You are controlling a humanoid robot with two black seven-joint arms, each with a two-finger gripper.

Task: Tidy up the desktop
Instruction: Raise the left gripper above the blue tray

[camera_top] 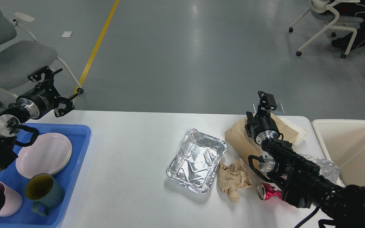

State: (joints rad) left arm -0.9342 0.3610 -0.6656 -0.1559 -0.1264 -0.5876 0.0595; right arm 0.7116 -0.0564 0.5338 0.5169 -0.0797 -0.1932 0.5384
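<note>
The white desktop [131, 158] holds a foil tray [196, 160], a crumpled brown paper [233, 179], a brown paper bag [238, 139], a crushed red can [265, 191] and crumpled clear plastic [328, 169]. My left gripper [59, 90] is open and empty, raised over the table's far left corner beyond the blue tray [79, 139]. My right gripper [266, 100] stands above the paper bag at the far right; its fingers are dark and close together, so I cannot tell its state. My right arm hides part of the bag and the can.
The blue tray holds a pink plate [43, 155], a pink mug [9, 199] and a teal mug [44, 191]. A cream bin [353, 148] stands past the table's right edge. A flat white item [296, 129] lies under the bag. Chairs stand on the floor beyond.
</note>
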